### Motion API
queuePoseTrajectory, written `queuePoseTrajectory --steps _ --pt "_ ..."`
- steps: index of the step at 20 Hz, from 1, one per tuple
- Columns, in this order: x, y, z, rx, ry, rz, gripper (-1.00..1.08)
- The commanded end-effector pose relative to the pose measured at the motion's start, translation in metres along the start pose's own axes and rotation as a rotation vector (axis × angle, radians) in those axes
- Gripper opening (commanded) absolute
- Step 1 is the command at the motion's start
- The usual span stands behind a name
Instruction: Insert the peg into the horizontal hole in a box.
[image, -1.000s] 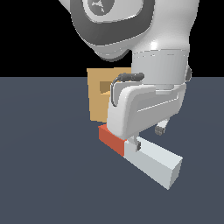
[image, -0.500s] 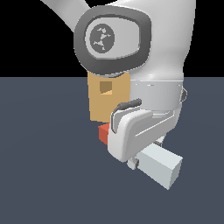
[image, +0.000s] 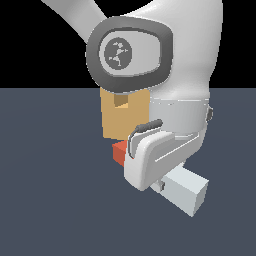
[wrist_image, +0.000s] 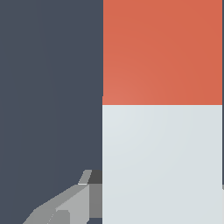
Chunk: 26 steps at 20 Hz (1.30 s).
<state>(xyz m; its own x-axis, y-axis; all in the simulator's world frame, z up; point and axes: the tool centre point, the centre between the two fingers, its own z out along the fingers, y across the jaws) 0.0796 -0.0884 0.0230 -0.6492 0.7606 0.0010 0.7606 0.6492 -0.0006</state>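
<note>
nearest in the exterior view: pale end of the peg (image: 186, 192), lying low over the dark slate floor (image: 50, 200), pointing toward the camera and the exterior view's right. just behind it, the gripper (image: 161, 186) body, white and bulky, set down over the peg's middle; fingers mostly hidden under the housing, only a small grey tip showing against the peg's side. cannot tell from either view whether pressed on the peg or merely around it. in the wrist view, peg (wrist_image: 162, 109) filling most of the picture, red above, pale below, with one grey finger (wrist_image: 65, 205) showing beside the pale part, at its edge.

further back, red end of the peg peeking out past the gripper on the exterior view's left, close under the front of the box (image: 122, 117). touching or apart: cannot tell. box tan, flat-faced, standing on the floor, largely hidden by the arm (image: 165, 55). hole (image: 120, 101) a small square, darker tan, high on the facing side, partly covered by the arm's round grey-rimmed joint. peg not in the hole; red end lower than the opening.

floor plain, even, dark blue-grey, unmarked, running to a straight horizon. beyond it flat black, no walls or furniture to be made out.
</note>
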Motion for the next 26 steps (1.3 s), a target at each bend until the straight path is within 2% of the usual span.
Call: queuePoseTrajectory --steps 1,14,26 --pt "-0.001 0.0 0.0 -0.001 -0.001 0.0 -1.0" --pt "0.004 -0.006 -0.005 0.0 0.0 0.039 -1.0" --pt "0.031 -0.036 -0.031 -0.001 0.0 0.26 -1.0"
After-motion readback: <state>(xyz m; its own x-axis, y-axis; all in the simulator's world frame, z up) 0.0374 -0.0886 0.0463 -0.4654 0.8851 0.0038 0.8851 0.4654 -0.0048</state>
